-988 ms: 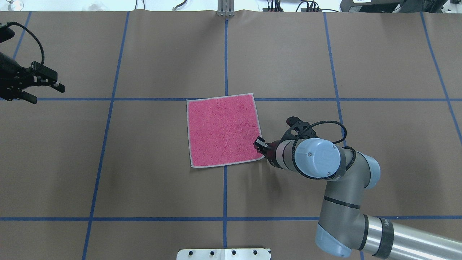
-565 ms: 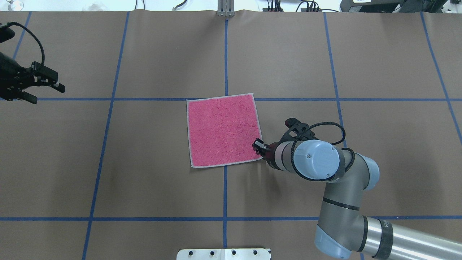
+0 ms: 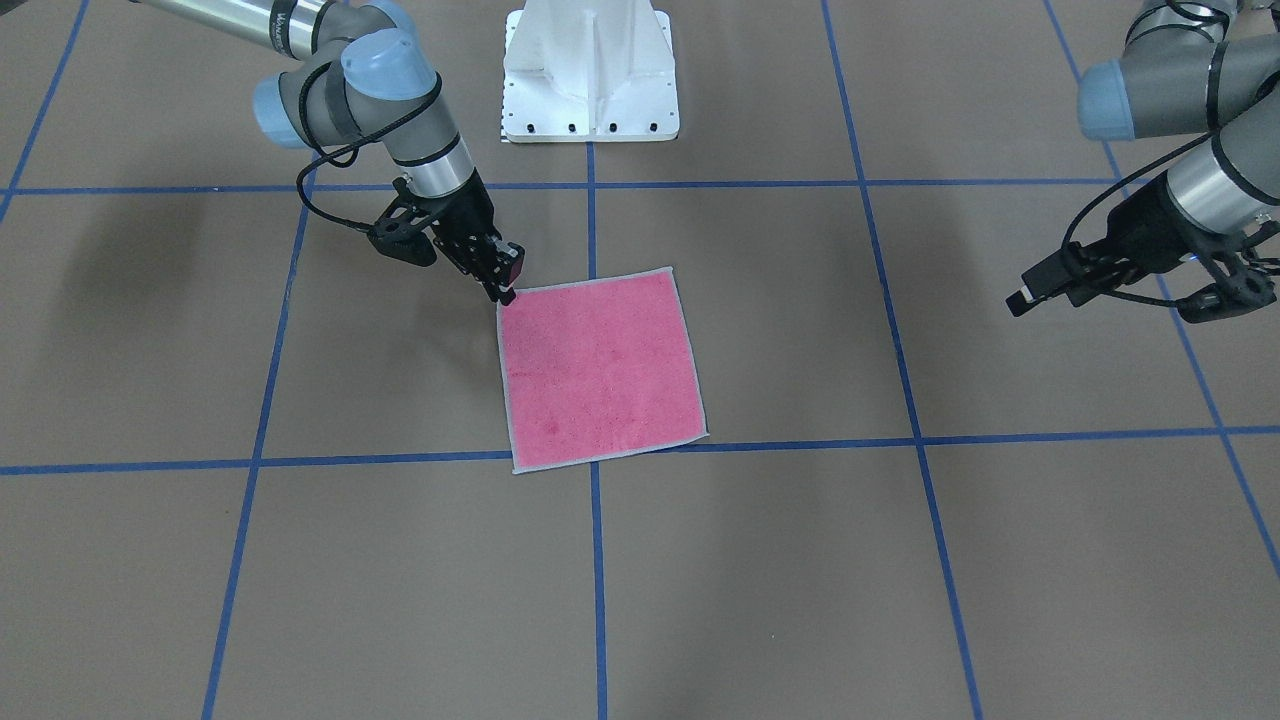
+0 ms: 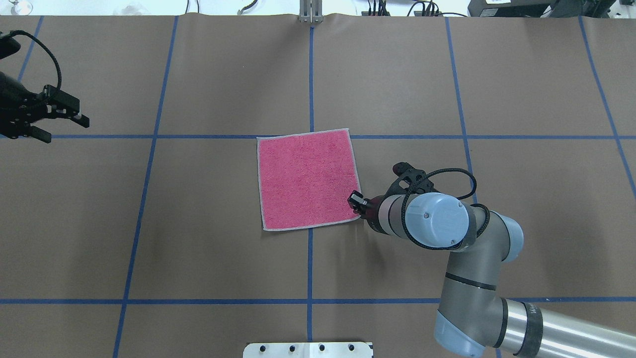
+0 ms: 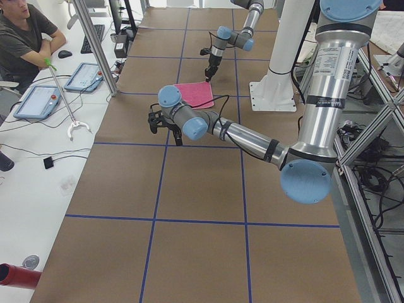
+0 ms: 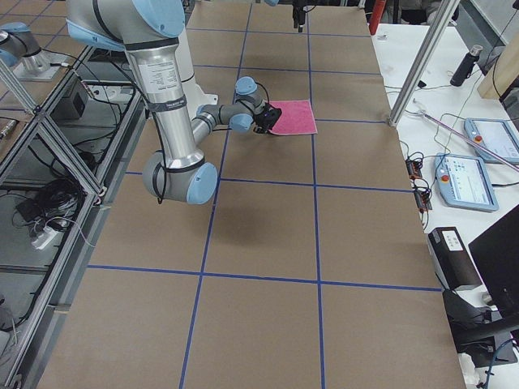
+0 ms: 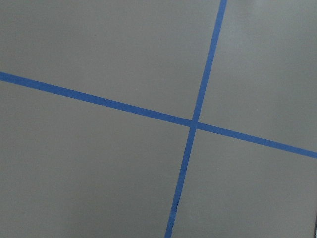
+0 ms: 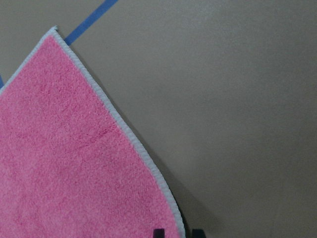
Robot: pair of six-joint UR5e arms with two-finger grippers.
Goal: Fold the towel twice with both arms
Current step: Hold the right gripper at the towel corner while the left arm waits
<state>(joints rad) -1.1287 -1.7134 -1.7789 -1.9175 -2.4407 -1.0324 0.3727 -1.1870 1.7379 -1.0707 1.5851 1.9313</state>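
Soft, light pink towel (image 4: 307, 180) lies flat, likely floppy when lifted; its hemmed corner, the sensible hold, sits between the right gripper's (image 4: 354, 201) close-set fingers, pinching or not unclear.

The towel (image 4: 308, 180) shows a pink terry face edged by a light grey hem. Plain brown paper covers the desk (image 4: 223, 223), crossed by a grid of blue tape lines (image 4: 311, 74). The 2 arms, the right arm (image 4: 467, 288) and the left arm (image 3: 1180, 75), are grey and silver with light blue joint caps, black cables and black jaws. The pedestal (image 3: 590, 60) is white.
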